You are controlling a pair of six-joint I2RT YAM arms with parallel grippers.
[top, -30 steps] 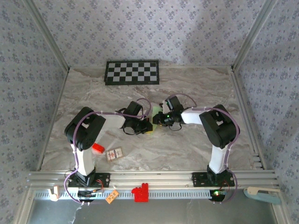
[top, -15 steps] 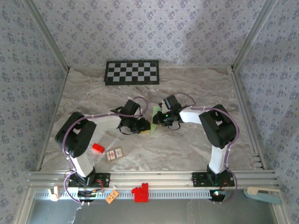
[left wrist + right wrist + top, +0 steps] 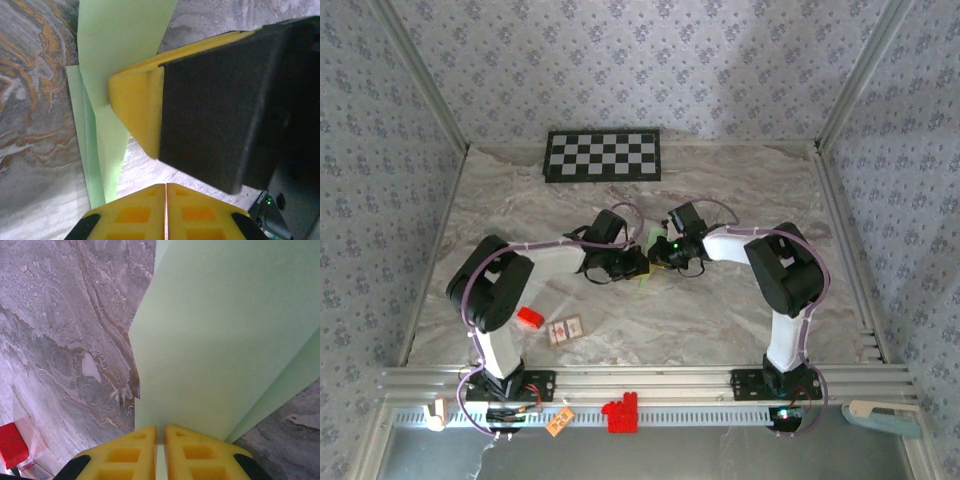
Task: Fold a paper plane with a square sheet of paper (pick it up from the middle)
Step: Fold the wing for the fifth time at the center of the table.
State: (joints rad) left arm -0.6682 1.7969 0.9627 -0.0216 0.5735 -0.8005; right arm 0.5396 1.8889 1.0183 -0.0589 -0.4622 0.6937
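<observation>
Currently, the folded green paper [image 3: 225, 340] sits at the middle of the marble table [image 3: 720, 320], between the two arms. The right gripper [image 3: 160, 432] pinches its edge. The left gripper [image 3: 166, 190] has its pads pressed together beside the paper.

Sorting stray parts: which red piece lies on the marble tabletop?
The small red block beside the left arm, next to a card; the other red piece sits on the metal front rail.

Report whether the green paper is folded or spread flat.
Folded: the paper shows stacked layers with offset edges in the left wrist view.
</observation>
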